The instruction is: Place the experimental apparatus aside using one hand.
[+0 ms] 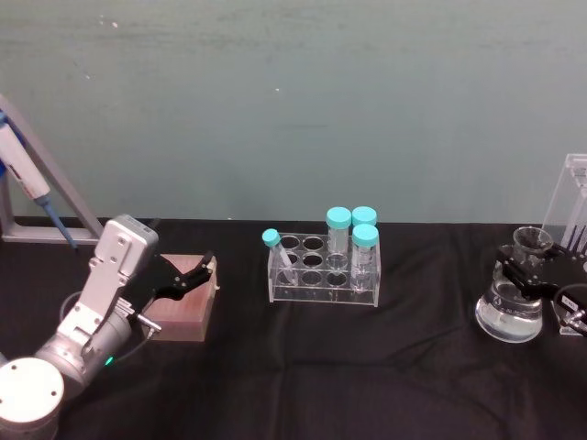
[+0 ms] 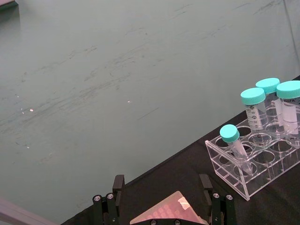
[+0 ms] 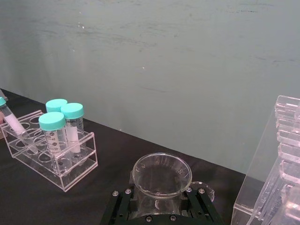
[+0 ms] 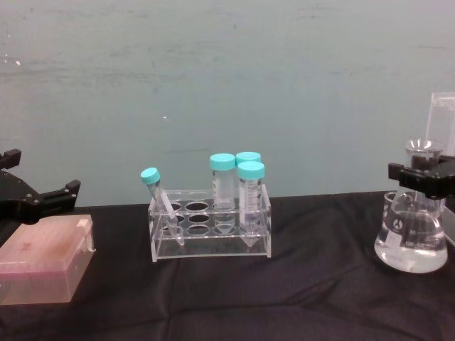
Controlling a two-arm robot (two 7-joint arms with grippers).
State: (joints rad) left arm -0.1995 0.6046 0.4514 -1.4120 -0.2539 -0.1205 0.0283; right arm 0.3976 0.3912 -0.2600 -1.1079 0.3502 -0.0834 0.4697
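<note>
Right hand (image 1: 530, 272) clamped round conical flask (image 1: 510, 312) neck at desk's (image 1: 367, 367) right edge; release remaining; left hand (image 1: 197, 271) parked wide.

Glossy clear glass on the conical flask (image 1: 510, 312), its smooth wall catching light over the clear liquid inside. Around its neck, the right gripper (image 1: 530, 278) shows matt black plastic fingers (image 4: 409, 173) with small bright metal screws. At three o'clock from the flask, the pipette stand (image 1: 572, 211) is polished clear acrylic with sharp shiny edges. The tube rack (image 1: 323, 271) looks like the same glossy clear plastic, holding transparent tubes with smooth teal plastic caps (image 1: 339, 217). The table cover (image 1: 367, 367) is matt black cloth, faintly creased. The left gripper (image 1: 188, 273) is dull black on a brushed silver metal wrist (image 1: 110, 275). The pink box (image 4: 43, 266) is frosted, translucent plastic.
</note>
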